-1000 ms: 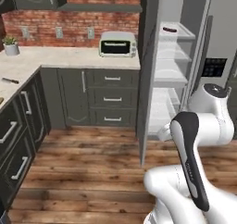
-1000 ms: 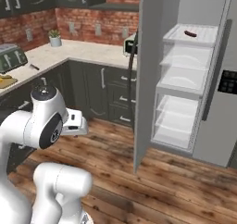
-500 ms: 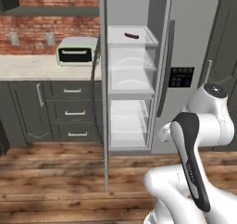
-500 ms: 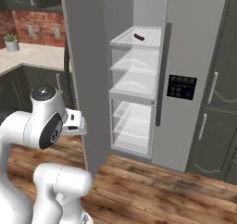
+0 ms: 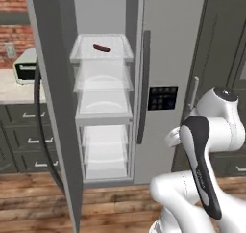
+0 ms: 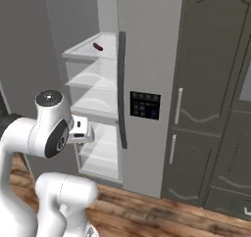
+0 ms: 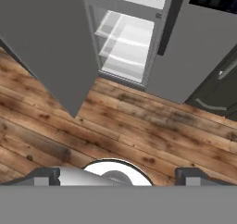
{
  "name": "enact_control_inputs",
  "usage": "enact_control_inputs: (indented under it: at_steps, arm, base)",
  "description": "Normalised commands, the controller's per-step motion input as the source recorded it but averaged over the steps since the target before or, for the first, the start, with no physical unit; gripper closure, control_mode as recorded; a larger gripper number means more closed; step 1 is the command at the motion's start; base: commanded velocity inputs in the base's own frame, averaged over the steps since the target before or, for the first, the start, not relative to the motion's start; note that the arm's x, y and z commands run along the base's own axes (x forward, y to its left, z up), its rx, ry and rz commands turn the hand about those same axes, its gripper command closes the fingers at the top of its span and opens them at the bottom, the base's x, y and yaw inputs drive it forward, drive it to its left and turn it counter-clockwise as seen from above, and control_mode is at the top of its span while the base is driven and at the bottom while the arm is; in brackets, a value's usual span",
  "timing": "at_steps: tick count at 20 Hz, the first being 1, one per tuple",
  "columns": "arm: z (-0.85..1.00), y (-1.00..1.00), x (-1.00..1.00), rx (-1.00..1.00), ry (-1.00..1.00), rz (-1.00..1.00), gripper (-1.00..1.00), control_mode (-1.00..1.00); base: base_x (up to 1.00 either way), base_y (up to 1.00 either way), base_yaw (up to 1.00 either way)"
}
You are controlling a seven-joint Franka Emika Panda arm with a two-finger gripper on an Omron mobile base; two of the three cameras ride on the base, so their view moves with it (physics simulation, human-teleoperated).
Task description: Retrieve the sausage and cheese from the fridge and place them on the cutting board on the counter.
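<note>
The grey fridge (image 5: pixel 168 58) stands ahead with its left door (image 5: pixel 53 107) swung open. A dark red-brown sausage (image 5: pixel 101 48) lies on the top translucent shelf, also seen as the sausage (image 6: pixel 97 46) in the right base view. The lower shelves look bare. The cheese and the cutting board are out of view. A strip of beige counter (image 5: pixel 8 88) shows at the far left. My gripper (image 7: pixel 118 177) hangs open over the wooden floor, well in front of the fridge (image 7: pixel 199 47) and below shelf height, with nothing between its fingers.
The open door (image 7: pixel 51 42) juts out over the wooden floor (image 7: pixel 120 126) to the left of the shelves. Tall dark grey cabinets (image 6: pixel 211 108) stand right of the fridge. A toaster oven (image 5: pixel 24 66) sits on the counter above dark drawers (image 5: pixel 19 140).
The base has swung to the right, so the whole scene shifted: the fridge now sits in the middle and closer, and the counter has slid to the left edge. The gripper stays open.
</note>
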Motion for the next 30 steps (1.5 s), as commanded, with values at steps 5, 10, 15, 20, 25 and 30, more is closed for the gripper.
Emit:
enact_control_inputs:
  at_steps: [5,10,15,20,25,30]
  arm:
    - [0.0,0.0,0.0,0.0,0.0,0.0,-1.0,1.0]
    - [0.0,0.0,0.0,0.0,0.0,0.0,-1.0,1.0]
    - [0.0,0.0,0.0,0.0,0.0,0.0,-1.0,1.0]
    - [0.0,0.0,0.0,0.0,0.0,0.0,-1.0,1.0]
    - [0.0,0.0,0.0,0.0,0.0,0.0,-1.0,1.0]
    - [0.0,0.0,0.0,0.0,0.0,0.0,-1.0,1.0]
  base:
    - [0.17,0.4,-0.03]
    - [0.28,0.51,-0.11]
    - [0.56,0.49,-0.1]
    - [0.5,0.06,-0.01]
    - [0.6,0.0,0.0]
    - [0.6,0.0,0.0]
